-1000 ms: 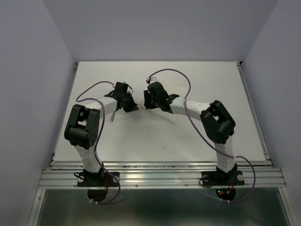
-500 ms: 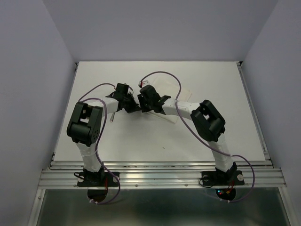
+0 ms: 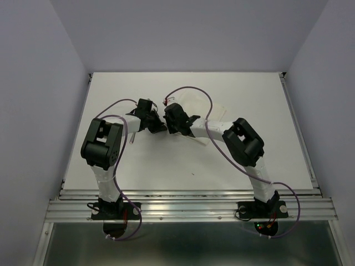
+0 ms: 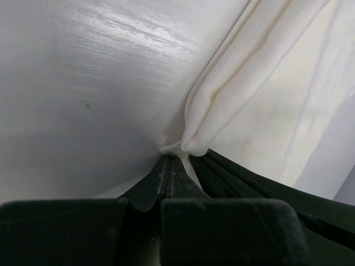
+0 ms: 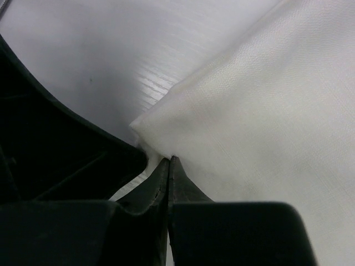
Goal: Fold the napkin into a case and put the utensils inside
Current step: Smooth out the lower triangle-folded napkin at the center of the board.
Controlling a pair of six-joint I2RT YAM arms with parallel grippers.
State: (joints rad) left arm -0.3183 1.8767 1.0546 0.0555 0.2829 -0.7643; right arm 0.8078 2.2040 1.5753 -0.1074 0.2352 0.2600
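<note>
The white napkin [image 3: 215,108] lies on the table behind the arms, hard to tell from the tabletop. In the left wrist view the napkin [image 4: 266,94] bunches into folds that run down to my left gripper [image 4: 170,157], which is shut on its gathered corner. My right gripper [image 5: 169,159] is shut on a flat corner of the napkin [image 5: 260,111]. From above, the left gripper [image 3: 158,126] and right gripper [image 3: 168,118] meet almost tip to tip at the table's middle. One slim silver utensil [image 3: 132,138] lies beside the left forearm. No case shows.
White tabletop [image 3: 166,160] with raised rails at the left and right edges and grey walls around. The right gripper's black fingers [image 4: 260,183] lie close beside my left jaws. Purple cables loop over both arms.
The right arm lowered its gripper beside the left one, then shut on the napkin's corner. The left gripper stayed shut and shifted slightly right.
</note>
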